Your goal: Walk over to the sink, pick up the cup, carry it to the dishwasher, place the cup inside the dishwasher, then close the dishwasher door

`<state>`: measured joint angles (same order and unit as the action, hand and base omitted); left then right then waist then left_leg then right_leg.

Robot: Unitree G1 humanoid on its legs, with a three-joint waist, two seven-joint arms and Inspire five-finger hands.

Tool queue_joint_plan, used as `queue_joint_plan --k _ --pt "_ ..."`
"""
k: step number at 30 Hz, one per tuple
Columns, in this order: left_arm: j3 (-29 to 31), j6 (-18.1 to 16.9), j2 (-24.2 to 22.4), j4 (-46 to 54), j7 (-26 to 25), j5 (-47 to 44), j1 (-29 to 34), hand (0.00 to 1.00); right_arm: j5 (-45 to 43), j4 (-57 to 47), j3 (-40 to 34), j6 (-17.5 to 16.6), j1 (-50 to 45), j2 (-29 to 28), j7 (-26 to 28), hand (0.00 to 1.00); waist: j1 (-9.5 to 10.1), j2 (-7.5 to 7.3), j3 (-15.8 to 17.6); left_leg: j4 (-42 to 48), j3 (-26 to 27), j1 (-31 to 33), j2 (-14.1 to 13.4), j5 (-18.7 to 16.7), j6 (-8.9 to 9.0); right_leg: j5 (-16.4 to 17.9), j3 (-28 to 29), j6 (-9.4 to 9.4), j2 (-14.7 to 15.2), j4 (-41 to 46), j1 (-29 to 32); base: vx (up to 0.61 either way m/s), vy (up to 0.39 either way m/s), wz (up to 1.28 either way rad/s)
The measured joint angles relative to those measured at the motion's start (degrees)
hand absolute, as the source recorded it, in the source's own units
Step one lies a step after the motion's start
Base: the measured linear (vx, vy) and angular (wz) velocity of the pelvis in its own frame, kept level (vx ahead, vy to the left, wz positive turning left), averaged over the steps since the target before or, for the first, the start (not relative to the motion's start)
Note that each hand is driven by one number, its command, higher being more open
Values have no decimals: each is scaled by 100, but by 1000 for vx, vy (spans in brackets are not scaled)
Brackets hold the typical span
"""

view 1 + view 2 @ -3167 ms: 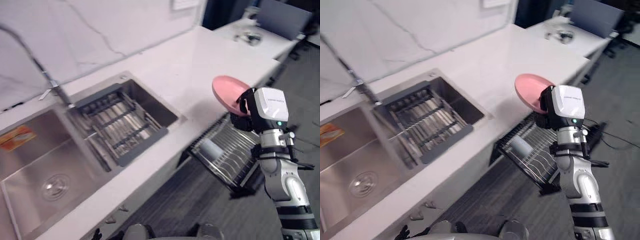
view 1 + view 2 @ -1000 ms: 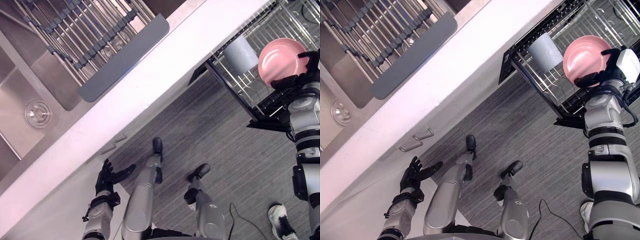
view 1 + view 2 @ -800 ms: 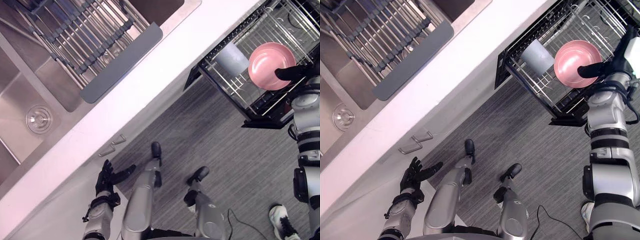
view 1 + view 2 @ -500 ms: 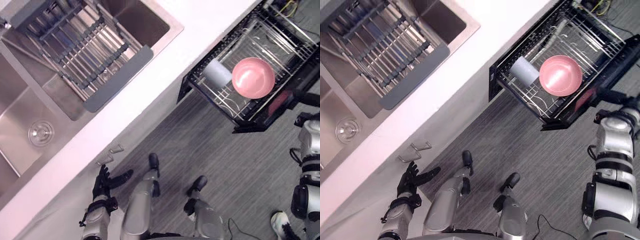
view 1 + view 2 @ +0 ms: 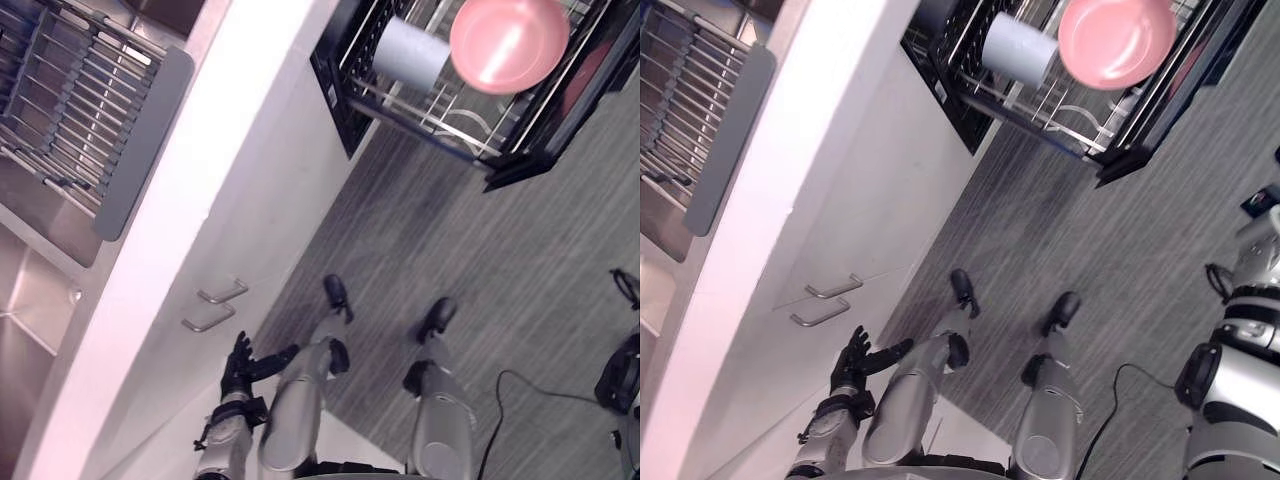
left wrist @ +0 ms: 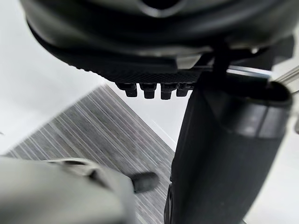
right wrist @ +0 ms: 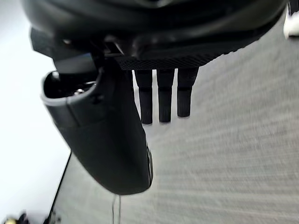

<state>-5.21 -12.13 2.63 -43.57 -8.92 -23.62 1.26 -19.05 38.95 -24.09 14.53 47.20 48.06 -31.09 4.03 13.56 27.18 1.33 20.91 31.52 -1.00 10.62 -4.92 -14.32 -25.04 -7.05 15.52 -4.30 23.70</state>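
Presently, find the pink bowl (image 5: 508, 42) inside the dishwasher rack (image 5: 440, 112), hollow side up, seated on the wires toward the rack's outer black frame. Note the pale cup (image 5: 408, 52) in the same rack, lying on its side just beside the bowl, on the side nearer the bench (image 5: 200, 170); cannot tell whether in contact with the bowl. Observe the rack drawn out from under the bench edge and standing over the grey striped floor (image 5: 500, 250). Confirm both items at the top of the head views, well apart from either hand.

Read the left hand (image 5: 240, 364) as unclenched and empty: fingers (image 6: 152, 88) straight and spread, thumb (image 6: 219, 154) standing apart from them, nothing held. Locate it low in the head views, close beside the white cabinet front (image 5: 870, 210), below the two metal cabinet handles (image 5: 214, 306).

Read the right hand (image 7: 159, 42) from its own wrist view: fingers (image 7: 164, 98) straight in a row, thumb (image 7: 110, 140) relaxed alongside, nothing gripped, with grey floor past the fingertips. Treat it as unclenched and empty as well.

See the sink (image 5: 30, 300) set into the bench at the end away from the rack, steel basin partly in view. Note the drainer tray (image 5: 70, 110) laid across the sink: parallel metal rods with a grey end bar (image 5: 145, 140) along the side nearest the bench's front edge.
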Motion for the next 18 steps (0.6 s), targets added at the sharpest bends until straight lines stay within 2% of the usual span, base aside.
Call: queue_joint_plan --k 1,3,5,8,10,12,16,18 --pt "-5 18 -50 -22 -40 -199 -23 100 381 -60 207 10 18 48 200 0 79 77 -45 -59 -101 41 61 27 9 -5 58 -9 46 18 112 51 62 -10" --pt "-34 37 -55 8 -64 -273 -38 100 534 -96 280 20 19 53 330 0 125 91 -55 -90 -288 41 110 48 36 -2 97 -13 83 41 149 41 37 -4" --pt "-255 67 -98 62 -52 -463 -41 100 766 -95 481 20 28 195 531 0 162 184 -121 -116 -615 39 226 65 60 58 59 -72 194 153 154 60 67 17" --pt "-468 110 -174 61 55 -580 -37 100 945 -56 773 7 117 424 750 0 186 286 -195 -122 -898 8 372 70 67 238 -77 -165 380 469 154 50 88 31" --pt "-565 136 -173 62 179 -628 -35 100 1027 144 1016 -27 385 520 881 0 248 303 -207 -123 -1070 -50 479 72 72 390 -192 -214 530 745 130 60 114 42" --pt "-654 133 -175 61 305 -627 11 100 1269 629 1117 -12 598 788 828 0 301 385 -268 -143 -1297 -77 613 101 76 550 -392 -278 706 1010 66 46 81 53" --pt "-663 127 -166 53 460 -631 147 100 1484 972 1334 1 690 1000 811 0 304 468 -330 -254 -1621 -258 842 145 78 785 -672 -394 979 1326 -151 66 71 47" --pt "-767 101 -164 49 575 -631 260 100 1557 1204 1650 83 939 1034 817 0 306 582 -419 -282 -1951 -374 991 176 33 915 -906 -458 1126 1457 -353 96 42 51"
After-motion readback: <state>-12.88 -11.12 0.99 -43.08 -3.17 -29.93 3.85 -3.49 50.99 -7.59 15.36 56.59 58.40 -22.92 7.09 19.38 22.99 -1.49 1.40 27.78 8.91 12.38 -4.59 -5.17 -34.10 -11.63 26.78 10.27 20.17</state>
